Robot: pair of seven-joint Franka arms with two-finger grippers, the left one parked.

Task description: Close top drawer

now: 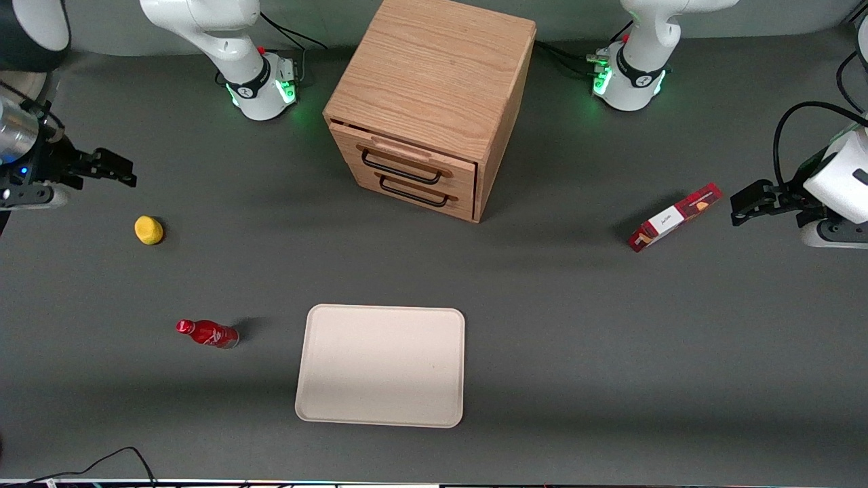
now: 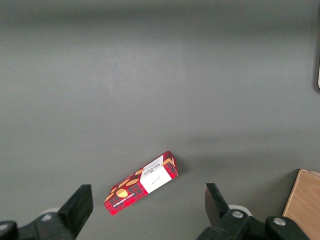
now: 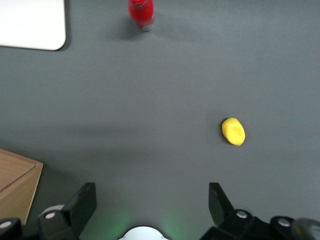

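Observation:
The oak cabinet [image 1: 434, 88] stands in the middle of the table, its front turned toward the front camera. Its top drawer [image 1: 407, 154] sticks out a little and carries a thin black wire handle [image 1: 400, 171]. The lower drawer [image 1: 417, 193] sits flush under it. My right gripper [image 1: 121, 171] hangs open and empty above the table at the working arm's end, well apart from the cabinet. In the right wrist view the gripper [image 3: 151, 195] has its fingers spread wide over bare table, with a corner of the cabinet [image 3: 15, 182] at the frame's edge.
A yellow lemon-like object [image 1: 148, 230] lies on the table just nearer the front camera than the gripper, and also shows in the right wrist view [image 3: 233, 131]. A red bottle [image 1: 207, 333] and a beige tray [image 1: 381, 364] lie nearer still. A red box [image 1: 673, 217] lies toward the parked arm's end.

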